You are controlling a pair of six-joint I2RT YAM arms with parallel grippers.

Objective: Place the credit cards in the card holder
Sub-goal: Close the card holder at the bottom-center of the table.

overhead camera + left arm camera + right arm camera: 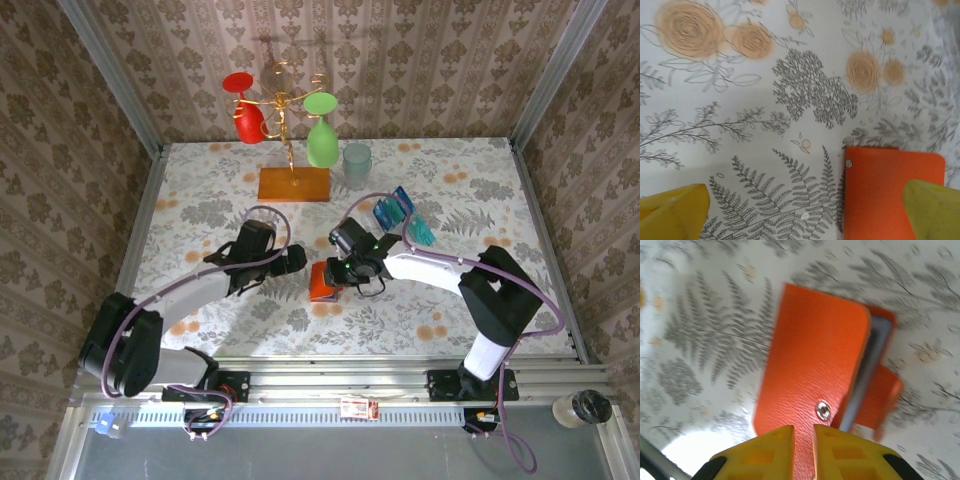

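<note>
The orange-red card holder point(322, 284) lies on the floral tablecloth between my two grippers. In the right wrist view the card holder point(810, 355) gapes, its snap flap lifted off a greyish-blue pocket point(871, 360). My right gripper point(803, 440) has its jaws almost together at the flap's near edge, with orange leather in the narrow gap. My right gripper point(338, 270) sits directly over the holder. My left gripper point(805, 215) is wide open just left of the card holder point(890, 195), one finger over its corner. Blue and teal credit cards point(392, 208) lie behind the right arm.
At the back stands a wire stand on an orange-brown wooden base point(293, 183), hung with a red glass point(245, 112) and a green glass point(321, 135). A clear cup point(357, 165) stands beside it. Patterned walls enclose the table on three sides.
</note>
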